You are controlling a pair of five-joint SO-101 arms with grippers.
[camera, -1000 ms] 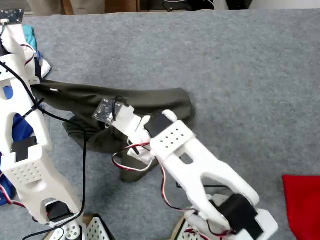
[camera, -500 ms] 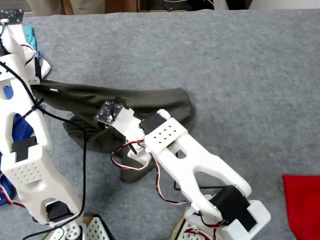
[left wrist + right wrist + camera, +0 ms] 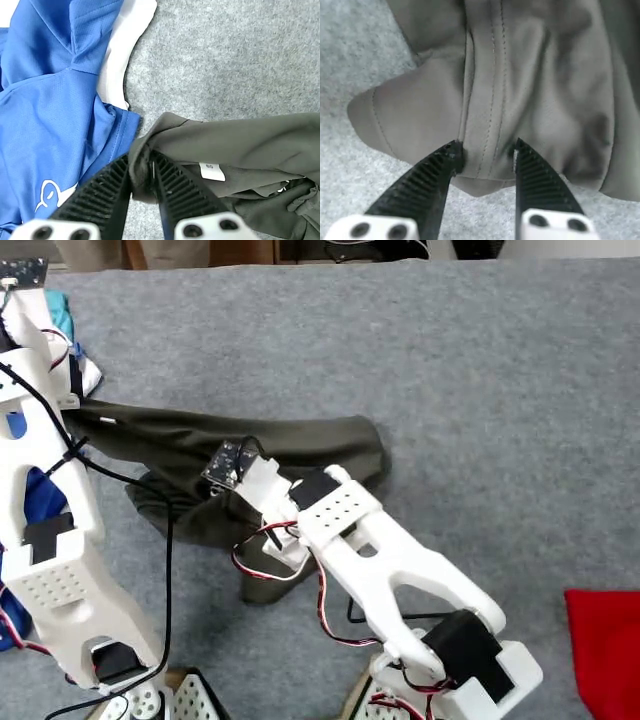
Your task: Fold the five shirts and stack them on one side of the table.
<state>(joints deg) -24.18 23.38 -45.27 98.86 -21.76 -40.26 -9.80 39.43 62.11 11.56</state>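
The olive shirt [image 3: 250, 455] lay left of centre in the high view, spread in a long band with a crumpled mass bunched beneath it, and no clean fold was seen in it. One corner of it was pinched between the pressed-together fingers of the left gripper [image 3: 142, 167], just beside the blue shirt [image 3: 45, 110] and the white shirt [image 3: 127, 35]. The right gripper [image 3: 486, 150] was set over the shirt's lower hem with its jaws spread, 1 on either side of a stitched ridge of cloth. The ridge was touched by both tips, but no firm pinch could be made out.

At the left edge of the high view the blue and white cloth was heaped under the left arm, with a scrap of teal cloth [image 3: 58, 308] at the upper left. The red shirt [image 3: 605, 640] was seen at the lower right edge, well apart from the rest, on the grey table [image 3: 480, 390].

It was judged that the work was at an early stage. The olive shirt was only being gripped for straightening, the red shirt appeared untouched, and no tidy stack of 5 could be confirmed.
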